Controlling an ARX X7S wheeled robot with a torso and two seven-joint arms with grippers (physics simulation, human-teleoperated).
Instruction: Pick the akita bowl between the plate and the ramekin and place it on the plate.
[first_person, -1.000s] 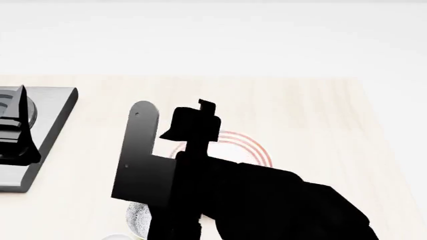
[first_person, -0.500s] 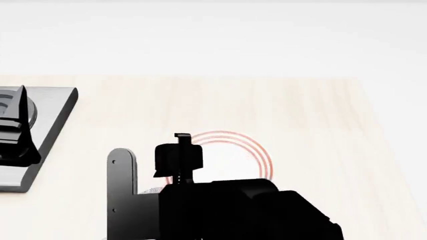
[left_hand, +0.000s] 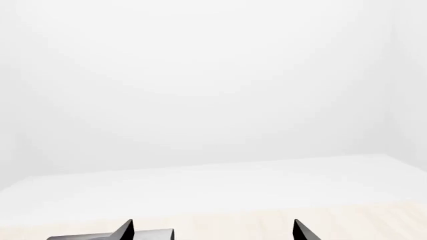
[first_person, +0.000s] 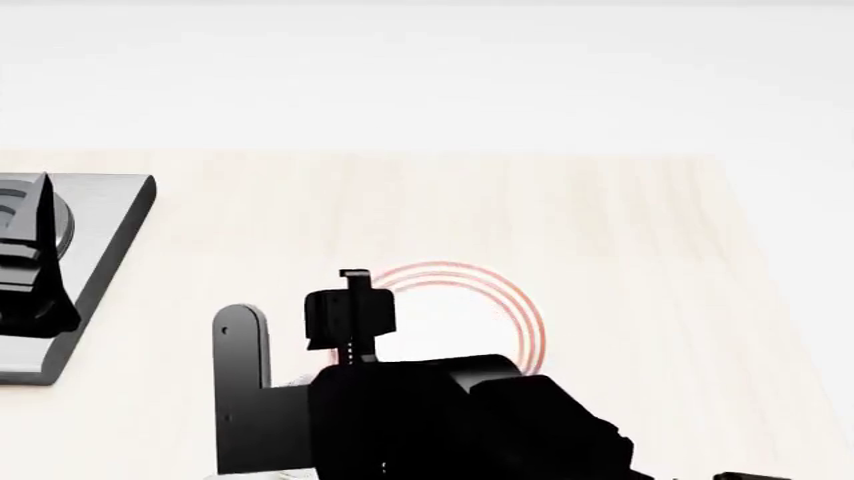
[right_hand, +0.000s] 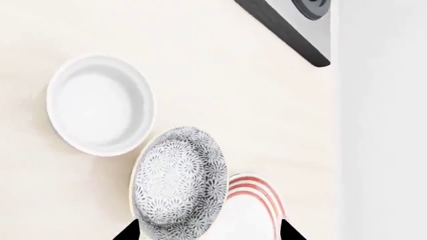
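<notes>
A pale wooden table under a blank white backdrop. The bowl stands upright, its patterned inside facing my right wrist camera, its rim overlapping the plate and just beside the ramekin. A grey tray sits well apart at the table's left. My right claw has its two tips spread either side of the bowl; whether they grip it I cannot tell. My left claw is spread wide, holding nothing.
</notes>
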